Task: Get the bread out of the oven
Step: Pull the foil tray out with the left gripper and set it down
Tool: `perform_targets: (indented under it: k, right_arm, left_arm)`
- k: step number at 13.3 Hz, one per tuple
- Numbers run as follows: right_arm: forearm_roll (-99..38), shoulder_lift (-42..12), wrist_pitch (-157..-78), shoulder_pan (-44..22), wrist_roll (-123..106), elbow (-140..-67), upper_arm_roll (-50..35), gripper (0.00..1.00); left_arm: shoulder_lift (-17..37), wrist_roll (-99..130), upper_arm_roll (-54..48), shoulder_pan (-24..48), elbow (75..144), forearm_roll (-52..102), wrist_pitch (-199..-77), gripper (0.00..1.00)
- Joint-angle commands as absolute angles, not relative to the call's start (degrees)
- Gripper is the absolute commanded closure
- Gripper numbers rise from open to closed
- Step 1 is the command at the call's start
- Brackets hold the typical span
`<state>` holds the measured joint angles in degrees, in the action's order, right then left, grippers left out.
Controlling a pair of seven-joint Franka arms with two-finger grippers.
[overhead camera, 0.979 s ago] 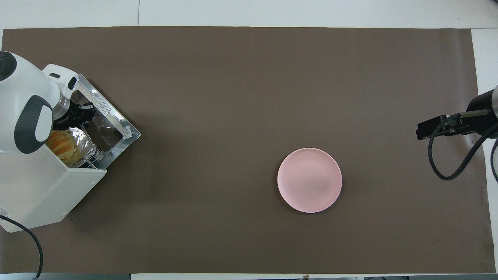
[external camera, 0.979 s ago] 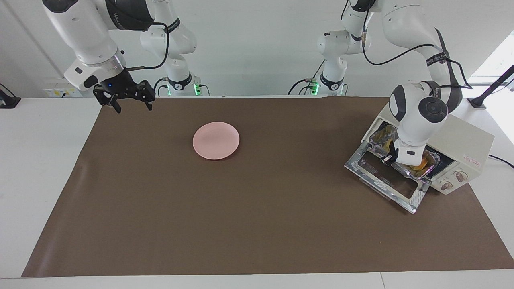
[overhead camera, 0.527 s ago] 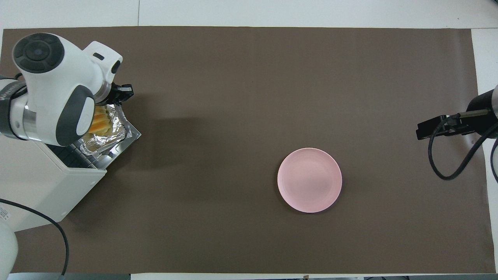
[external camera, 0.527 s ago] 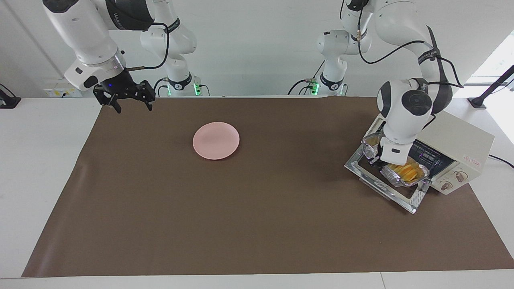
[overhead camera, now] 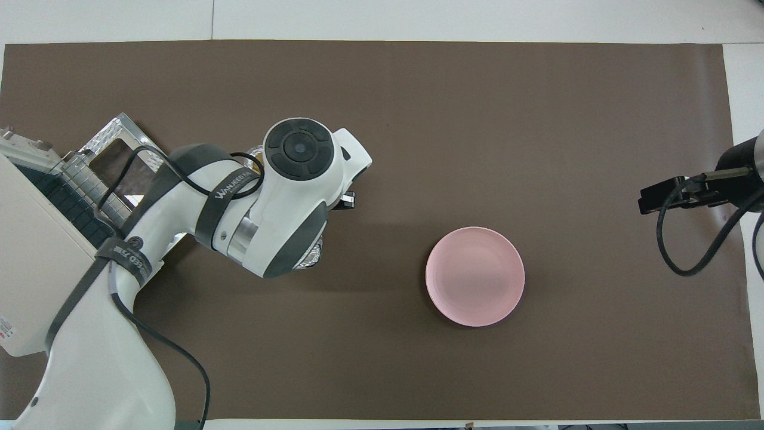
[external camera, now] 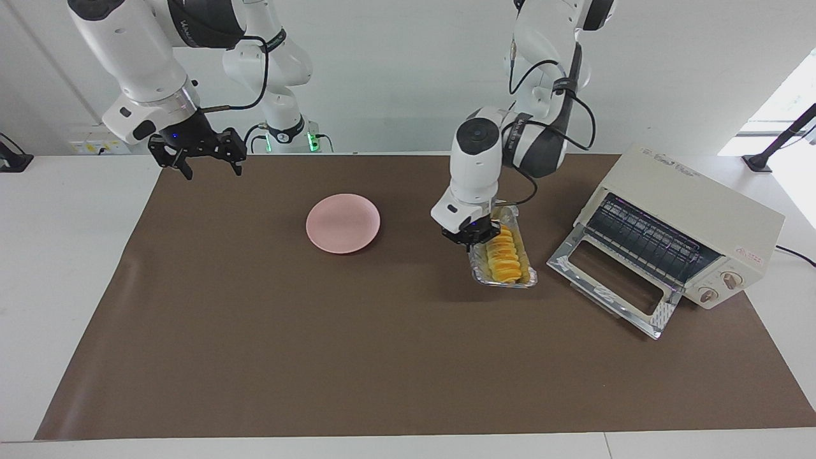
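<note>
The bread (external camera: 503, 255), a ridged golden-yellow loaf, lies in a crinkled silver foil tray (external camera: 517, 278). The tray is low over or on the brown mat, between the oven (external camera: 695, 213) and the pink plate (external camera: 343, 223). My left gripper (external camera: 476, 240) is shut on the tray's rim at the side toward the plate. The oven stands at the left arm's end of the table, its glass door (external camera: 612, 284) dropped open and its wire rack bare. In the overhead view my left arm hides the bread. My right gripper (external camera: 210, 159) is open and empty, waiting over the mat's edge.
The pink plate (overhead camera: 475, 276) lies empty on the mat toward the right arm's end. The oven's open door (overhead camera: 119, 155) sticks out over the mat. A power cord runs from the oven at the table's edge.
My left gripper has pulled the foil tray with the bread out of the oven, off the door, and carried it toward the plate. The right arm has not moved.
</note>
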<state>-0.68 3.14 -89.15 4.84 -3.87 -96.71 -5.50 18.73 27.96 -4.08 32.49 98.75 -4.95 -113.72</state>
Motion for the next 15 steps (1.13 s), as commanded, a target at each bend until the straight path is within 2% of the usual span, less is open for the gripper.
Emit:
perform_targets:
  k: [1, 4, 5, 6, 7, 11, 15]
  right_arm:
    - [-0.09, 4.31, -88.77, 5.36, -4.39, -97.65, -5.80, 0.00]
    - [-0.09, 4.22, -88.77, 5.45, -4.39, -97.65, -5.80, 0.00]
    - [-0.09, 4.31, -88.68, 5.36, -4.39, -97.65, -5.80, 0.00]
    - [-0.09, 4.31, -88.68, 5.36, -4.39, -97.65, -5.80, 0.00]
    - [-0.09, 4.31, -88.33, 5.36, -4.48, -97.65, -5.89, 0.00]
    - [-0.09, 4.39, -85.43, 5.10, -4.83, -97.65, -5.98, 0.00]
    - [-0.70, 5.10, -83.14, 5.54, -4.48, -97.82, -5.71, 0.00]
  left_arm:
    - [21.61, 27.51, -2.90, 34.45, 98.87, -2.73, -116.27, 1.00]
    - [21.27, 27.68, -2.90, 35.24, 103.08, -2.64, -119.69, 1.00]
    - [21.44, 27.77, -2.90, 35.07, 102.83, -2.38, -120.32, 0.78]
    - [21.45, 27.86, -2.90, 34.98, 102.22, -2.37, -119.71, 0.38]
    - [21.10, 27.95, -2.81, 35.15, 102.04, -2.37, -119.53, 0.02]
    - [14.88, 27.34, -2.55, 29.11, 100.37, -2.37, -113.75, 0.00]
    - [6.26, 20.95, -2.46, 16.46, 99.67, -2.37, -103.04, 0.00]
